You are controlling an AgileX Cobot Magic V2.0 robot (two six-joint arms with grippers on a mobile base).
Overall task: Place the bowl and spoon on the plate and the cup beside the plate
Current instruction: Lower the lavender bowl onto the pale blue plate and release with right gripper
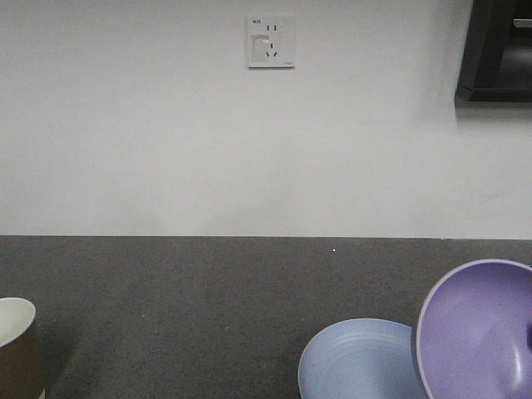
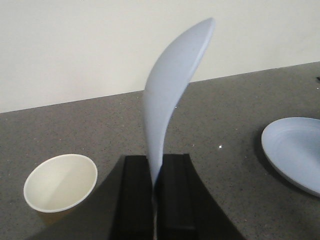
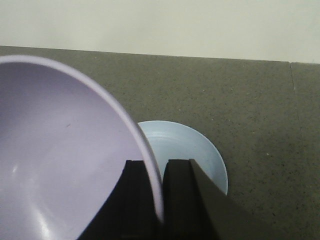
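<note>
Two grips, left pincer point(image 2: 156, 167) on spoon point(image 2: 172, 85), right pincer point(image 3: 156, 172) on bowl point(image 3: 60, 160) rim

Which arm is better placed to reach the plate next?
Right, probably. The right gripper holds the bowl by its rim, the plate just ahead below; the left gripper, holding the spoon, sits nearer the cup.

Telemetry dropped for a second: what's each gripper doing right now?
Left gripper: shut on the spoon.
Right gripper: shut on the bowl, at its rim.
</note>
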